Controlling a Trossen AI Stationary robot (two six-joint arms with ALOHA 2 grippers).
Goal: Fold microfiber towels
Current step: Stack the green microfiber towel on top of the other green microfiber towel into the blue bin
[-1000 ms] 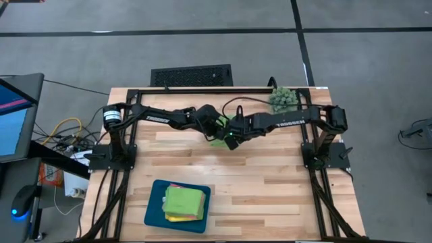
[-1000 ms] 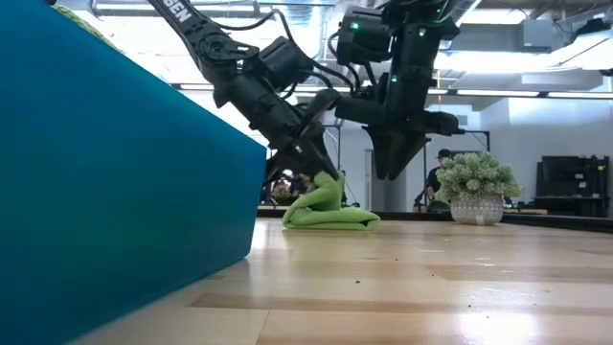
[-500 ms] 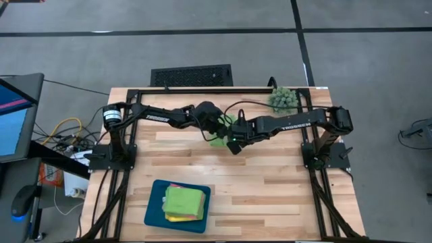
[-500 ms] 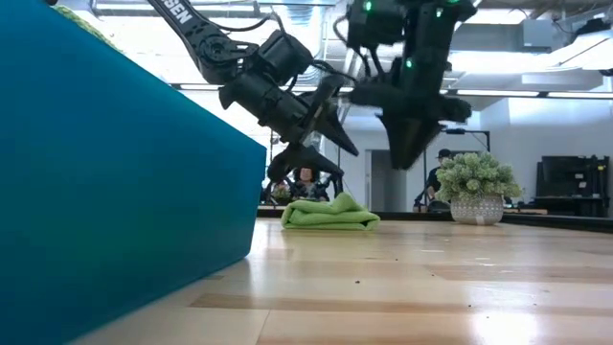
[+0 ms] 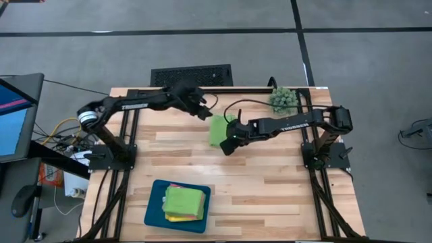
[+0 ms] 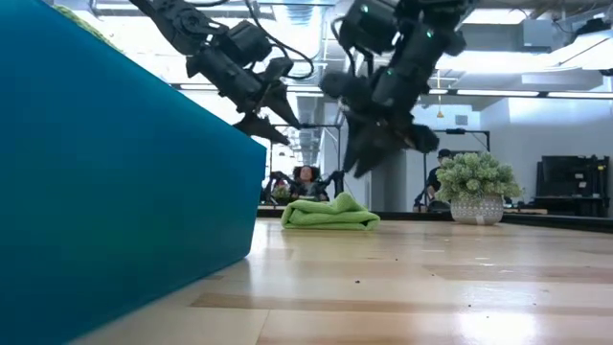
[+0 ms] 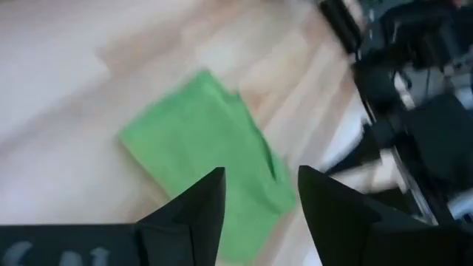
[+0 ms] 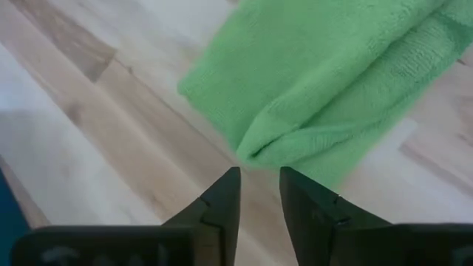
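tray stack: nearest the camera, the dark teal tray (image 5: 152, 214) holds a folded lime green towel (image 5: 183, 202) on top, with a yellow towel's edge (image 5: 177, 218) peeking out under it, so the finished pile is waiting.
table: bare wooden tabletop (image 5: 270, 189) between tray and the action.
right gripper: the right gripper (image 5: 225, 146) hangs just above the near edge of the working towel, fingers a narrow gap apart and nothing between them; it has slid off to the side since half a second ago.
working towel: the lime green microfiber towel (image 5: 219, 129) lies mid-table, folded flat with a rolled edge showing in the right wrist view (image 8: 325, 96); a second ago it was pinched up into a peak, now it is down and lying by itself.
left gripper: the left gripper (image 5: 202, 108) has let go and swung up and back toward the far left, fingers spread, empty, well clear of the cloth.
meaning: i'd call this fold just released; next job looks like picking it up for the tray.
far edge: the small spiky plant (image 5: 283, 99) sits at the far right corner.
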